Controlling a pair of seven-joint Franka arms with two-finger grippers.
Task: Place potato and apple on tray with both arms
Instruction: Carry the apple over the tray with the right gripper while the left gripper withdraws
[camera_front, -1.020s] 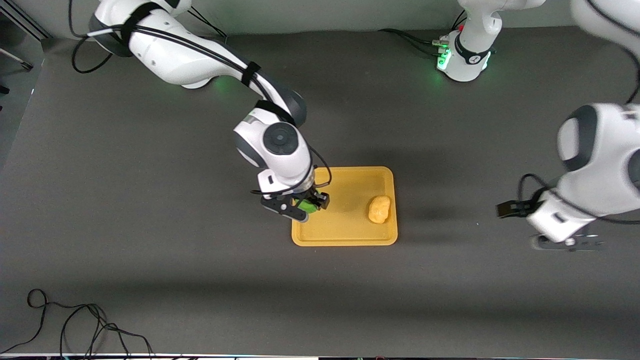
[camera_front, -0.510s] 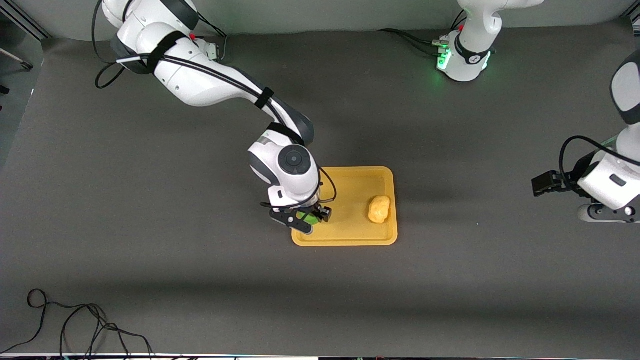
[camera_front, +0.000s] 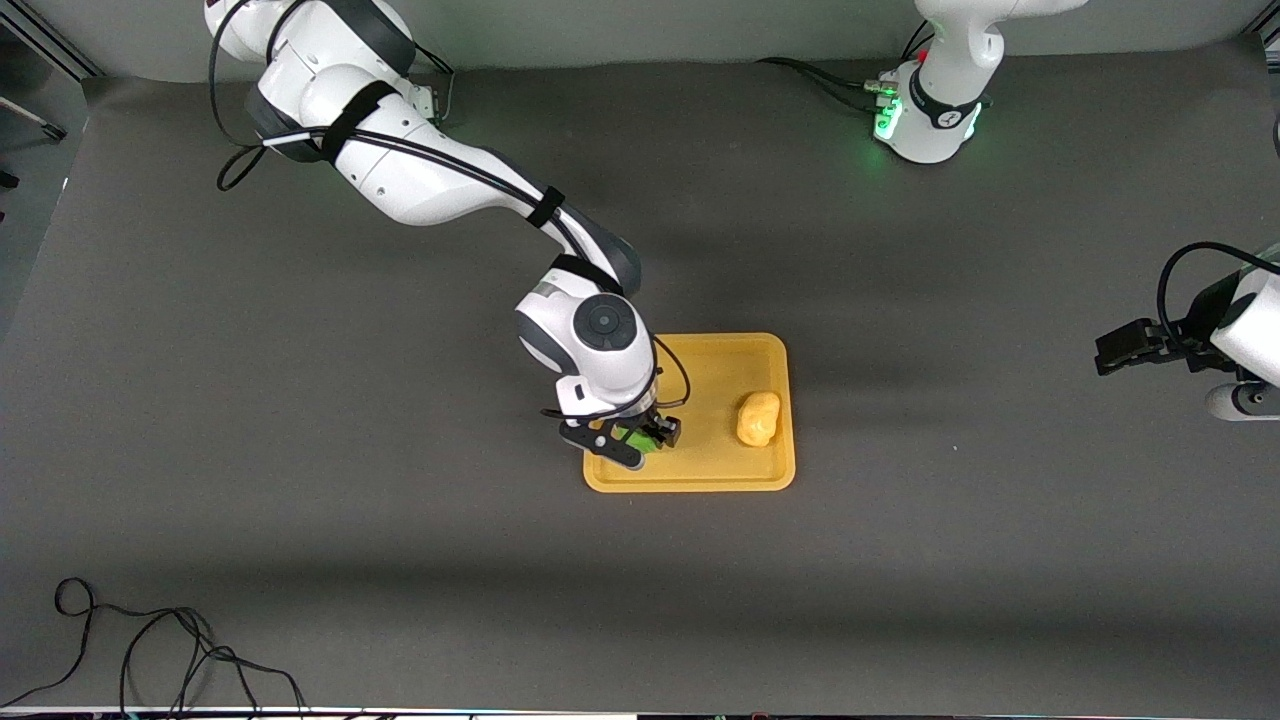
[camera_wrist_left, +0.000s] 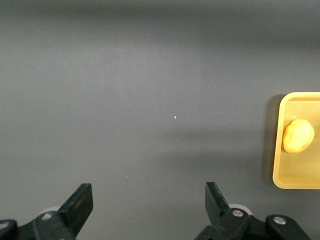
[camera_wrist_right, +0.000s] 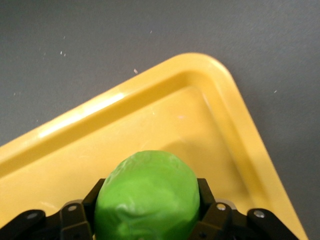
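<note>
The orange-yellow tray (camera_front: 700, 480) lies mid-table. The yellow-tan potato (camera_front: 758, 418) rests on it, at the end toward the left arm; it also shows in the left wrist view (camera_wrist_left: 298, 136) on the tray (camera_wrist_left: 280, 177). My right gripper (camera_front: 632, 440) is shut on the green apple (camera_front: 630, 437) low over the tray's corner toward the right arm. The right wrist view shows the apple (camera_wrist_right: 147, 197) between the fingers (camera_wrist_right: 212, 210) above the tray floor (camera_wrist_right: 165, 125). My left gripper (camera_front: 1125, 350) is open and empty over bare table toward the left arm's end, its fingers (camera_wrist_left: 80, 202) wide apart.
A black cable (camera_front: 150, 640) lies coiled at the table's near corner toward the right arm's end. The left arm's base (camera_front: 930, 110) with a green light stands at the table's edge farthest from the front camera.
My right gripper has carried the apple farther onto the tray and lower. My left arm has drawn away from the tray toward its own end of the table.
</note>
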